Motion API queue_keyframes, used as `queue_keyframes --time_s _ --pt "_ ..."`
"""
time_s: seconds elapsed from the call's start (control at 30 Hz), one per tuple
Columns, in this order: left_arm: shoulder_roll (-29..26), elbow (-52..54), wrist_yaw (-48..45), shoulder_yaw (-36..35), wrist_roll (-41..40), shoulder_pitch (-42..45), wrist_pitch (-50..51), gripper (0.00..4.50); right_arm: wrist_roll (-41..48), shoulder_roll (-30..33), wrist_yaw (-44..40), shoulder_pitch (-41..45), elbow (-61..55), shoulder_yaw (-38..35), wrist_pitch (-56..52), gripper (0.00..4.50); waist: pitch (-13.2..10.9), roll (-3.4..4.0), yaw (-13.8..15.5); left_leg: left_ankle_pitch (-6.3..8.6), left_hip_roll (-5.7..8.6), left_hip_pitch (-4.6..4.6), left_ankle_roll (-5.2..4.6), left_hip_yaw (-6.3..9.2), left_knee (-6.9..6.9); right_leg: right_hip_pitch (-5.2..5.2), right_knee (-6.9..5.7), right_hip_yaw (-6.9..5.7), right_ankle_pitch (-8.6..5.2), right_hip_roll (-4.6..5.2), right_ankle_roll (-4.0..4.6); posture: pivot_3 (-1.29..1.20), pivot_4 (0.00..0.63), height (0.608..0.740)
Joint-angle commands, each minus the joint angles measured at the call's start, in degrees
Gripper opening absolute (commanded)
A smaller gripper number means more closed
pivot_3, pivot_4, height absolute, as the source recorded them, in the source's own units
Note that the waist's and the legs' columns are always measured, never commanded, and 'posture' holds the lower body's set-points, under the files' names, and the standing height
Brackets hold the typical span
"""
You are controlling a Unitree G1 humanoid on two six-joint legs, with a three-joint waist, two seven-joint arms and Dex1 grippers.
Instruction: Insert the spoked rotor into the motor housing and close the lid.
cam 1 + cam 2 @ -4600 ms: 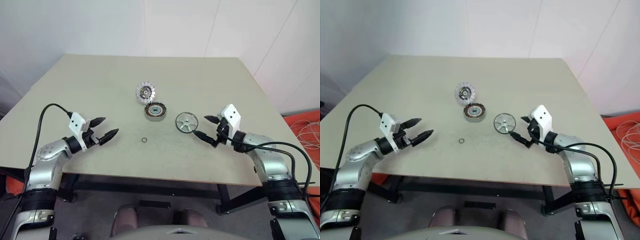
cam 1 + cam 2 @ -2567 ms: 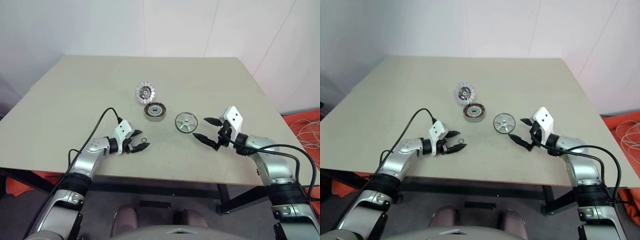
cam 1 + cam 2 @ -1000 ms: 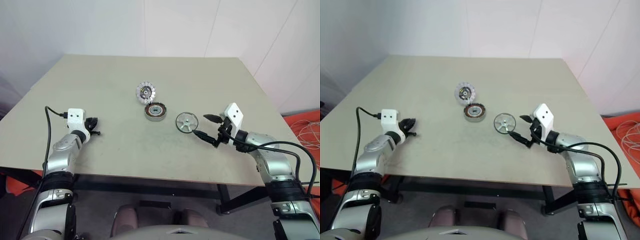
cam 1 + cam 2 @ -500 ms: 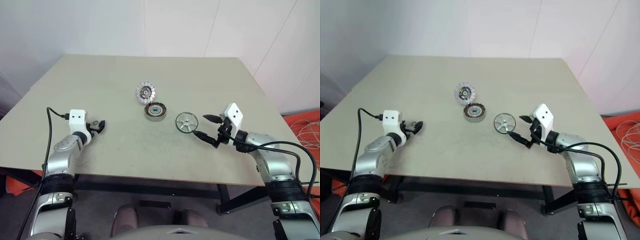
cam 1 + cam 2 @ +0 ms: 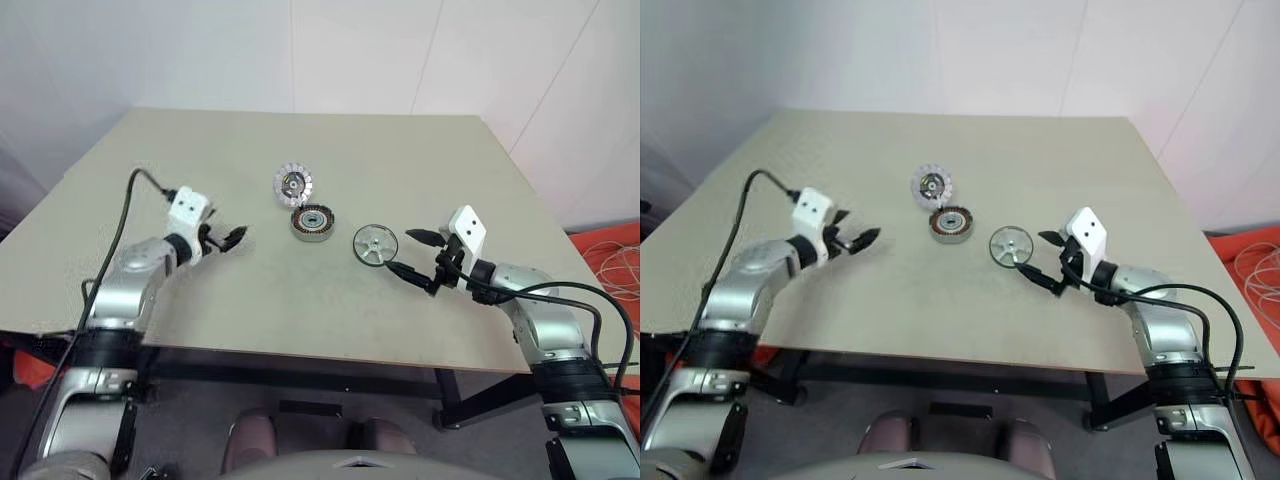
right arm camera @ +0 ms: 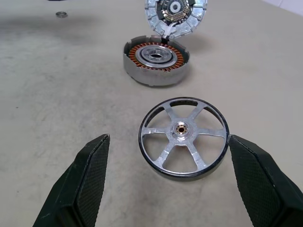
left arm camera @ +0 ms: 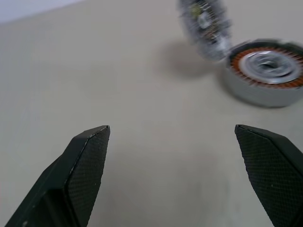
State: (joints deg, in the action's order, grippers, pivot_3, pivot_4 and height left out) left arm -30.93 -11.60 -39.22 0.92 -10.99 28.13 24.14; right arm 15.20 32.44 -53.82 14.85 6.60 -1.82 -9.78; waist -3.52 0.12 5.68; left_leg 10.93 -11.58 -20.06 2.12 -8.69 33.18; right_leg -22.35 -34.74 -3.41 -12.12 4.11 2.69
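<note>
The spoked rotor lies flat on the table, right of the middle and toward the near edge, just in front of our right gripper, whose fingers stand wide on either side of it without touching; nothing there has shifted over the last seconds. The motor housing sits near the table's middle, copper windings up and hub empty, and the lid leans against its far side with the white segments facing us; both are where they were. What has changed is on the left: our left gripper, which a second ago was already wide open by the near left edge, has swung in toward the housing, holding nothing; the tiny metal ring it carried off now lies well to the left. We judge the clearing done and the left gripper's reach to the housing next.
</note>
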Motion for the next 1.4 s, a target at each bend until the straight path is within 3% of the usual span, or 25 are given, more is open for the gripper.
queue_keyframes --time_s 0.03,0.17,0.37,0.57,0.83,1.4 --pt "-1.92 -6.86 -11.66 8.32 4.05 10.35 -1.97 4.47 0.74 0.33 0.19 0.81 -1.34 -0.86 0.59 4.5 0.0 0.0 0.13 0.0 0.0 0.0 0.0 0.0 0.0 -0.01 -0.01 0.0 0.0 0.0 0.0 0.0 0.0 0.74" --pt "-2.02 -16.38 -20.34 17.65 11.52 20.23 -7.09 4.47 0.88 0.0 0.71 0.37 -1.92 -0.81 0.54 4.5 0.0 0.0 0.0 0.0 0.04 -0.03 -0.01 -0.01 -0.04 -0.03 0.0 0.01 0.09 0.03 0.16 0.0 0.0 0.74" --pt "3.0 -32.41 -29.73 27.15 20.51 34.37 -16.24 4.47 1.06 0.04 1.14 -0.45 -2.77 -0.9 0.36 4.5 -0.01 -0.01 0.14 -0.01 0.15 -0.12 0.01 -0.01 -0.11 -0.07 0.04 0.02 0.11 0.1 0.2 0.0 0.0 0.74" --pt "12.62 -48.52 -33.13 33.26 28.92 46.6 -22.01 4.47 2.07 0.89 -1.03 -1.82 -5.49 -0.34 0.1 4.5 -0.06 -0.09 1.41 0.06 0.29 -0.23 -0.11 -0.01 -0.08 -0.07 0.11 0.03 0.08 0.23 0.15 0.0 0.0 0.74" --pt "19.41 -59.69 -34.44 35.45 35.47 52.55 -24.16 4.47 1.82 0.93 -1.11 -2.39 -6.71 -0.55 -0.64 4.5 -0.09 -0.14 2.25 0.13 0.31 -0.23 -0.25 0.01 -0.04 -0.05 0.07 0.01 0.08 0.25 0.13 0.0 0.0 0.74" --pt "24.08 -64.14 -26.71 35.96 43.52 52.21 -31.85 4.47 1.77 0.47 -0.56 -2.18 -7.31 -0.37 -1.28 4.5 -0.11 -0.16 3.72 0.15 0.34 -0.2 -0.32 0.06 0.01 0.02 0.06 -0.02 0.08 0.31 0.13 0.0 0.0 0.74"
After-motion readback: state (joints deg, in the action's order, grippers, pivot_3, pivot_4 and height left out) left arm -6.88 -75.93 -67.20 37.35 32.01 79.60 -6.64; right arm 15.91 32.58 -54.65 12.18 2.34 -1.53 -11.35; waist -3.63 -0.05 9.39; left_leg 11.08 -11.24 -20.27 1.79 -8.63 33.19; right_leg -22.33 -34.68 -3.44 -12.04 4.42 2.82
